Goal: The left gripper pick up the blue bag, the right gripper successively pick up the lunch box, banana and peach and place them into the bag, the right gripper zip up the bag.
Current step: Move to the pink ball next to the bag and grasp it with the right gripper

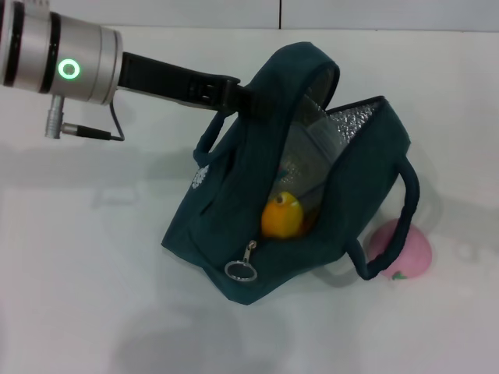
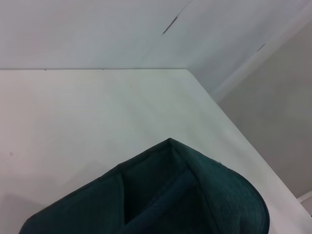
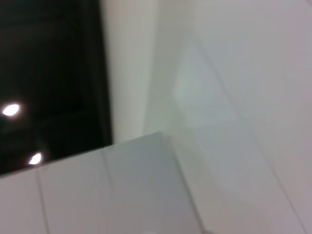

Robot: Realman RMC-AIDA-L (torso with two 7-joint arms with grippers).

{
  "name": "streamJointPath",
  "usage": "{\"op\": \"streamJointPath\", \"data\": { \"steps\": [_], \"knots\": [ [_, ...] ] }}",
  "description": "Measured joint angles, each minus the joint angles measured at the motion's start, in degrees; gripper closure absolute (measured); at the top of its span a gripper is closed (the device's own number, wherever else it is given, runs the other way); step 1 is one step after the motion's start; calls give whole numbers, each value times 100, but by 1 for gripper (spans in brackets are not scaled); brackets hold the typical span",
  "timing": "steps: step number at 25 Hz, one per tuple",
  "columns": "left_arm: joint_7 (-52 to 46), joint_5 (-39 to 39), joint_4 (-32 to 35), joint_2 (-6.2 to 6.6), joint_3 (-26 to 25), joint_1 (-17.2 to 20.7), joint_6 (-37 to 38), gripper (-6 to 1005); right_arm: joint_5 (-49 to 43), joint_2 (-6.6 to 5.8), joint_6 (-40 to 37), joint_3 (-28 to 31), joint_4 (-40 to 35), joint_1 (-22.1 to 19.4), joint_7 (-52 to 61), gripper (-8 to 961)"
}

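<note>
The bag sits tilted on the white counter, its mouth gaping toward the right and held up by one handle in the left tool, whose dark fingers are clenched on that strap near the bag's top edge. It is soft, dark teal cloth with a crinkled silver lining showing on the raised far flap. The left wrist view shows only the bag's cloth top rising into a peak below the camera, with the counter beyond.

Inside, a clear, boxy shape, probably the lunch box, lies toward the back, though it is hard to make out against the foil. In front of it, the yellow-orange end of the banana shows just behind the zip line. A metal ring pull hangs from the zipper at the bag's near lower corner. The second handle loops loose on the right side.

The peach, round, pink and smooth, is on the counter just beside the bag's right edge, partly behind that loose handle. So two items look packed and the peach is the step in hand.

The right tool is not seen in any view; its wrist camera faces only wall and ceiling, so the arm seems lifted away. Next it has to come down on the peach, clearing the loose handle, grip the round shape without letting it roll, and carry it over the open mouth. Zipping comes after.
</note>
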Motion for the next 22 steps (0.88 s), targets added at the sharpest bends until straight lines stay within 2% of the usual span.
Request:
{"op": "streamJointPath", "data": {
  "steps": [2, 4, 6, 7, 8, 9, 10, 12, 16, 22],
  "knots": [
    [2, 3, 0, 2, -2, 18, 0, 965, -533, -45, 264, 337, -780, -229, 79, 202],
    [4, 6, 0, 7, -1, 48, 0, 965, -1373, 24, 770, 768, -1688, -468, 429, 202],
    [4, 8, 0, 8, -2, 68, 0, 965, -2306, 195, 1249, 1142, -2527, -666, 955, 203],
    [5, 9, 0, 9, -1, 80, 0, 965, -2814, 328, 1410, 1331, -2975, -753, 1250, 203],
    [5, 10, 0, 9, -4, 88, 0, 965, -3541, 523, 1563, 1567, -3616, -841, 1627, 203],
    [6, 10, 0, 9, -4, 91, 0, 965, -3813, 593, 1592, 1639, -3807, -867, 1763, 203],
    [6, 12, 0, 9, -7, 93, 0, 965, -4370, 751, 1616, 1804, -4272, -908, 2041, 204],
    [7, 12, 0, 9, -9, 95, 0, 965, -5175, 920, 1631, 1909, -4919, -950, 2532, 204],
    [8, 13, -5, 11, -24, 95, 1, 965, -6168, 934, 1522, 1789, -5670, -925, 3486, 205],
    [-6, 22, -10, 30, -28, 94, -22, 965, -7056, 930, 1238, 1801, -6120, -769, 4529, 206]
  ]
}}
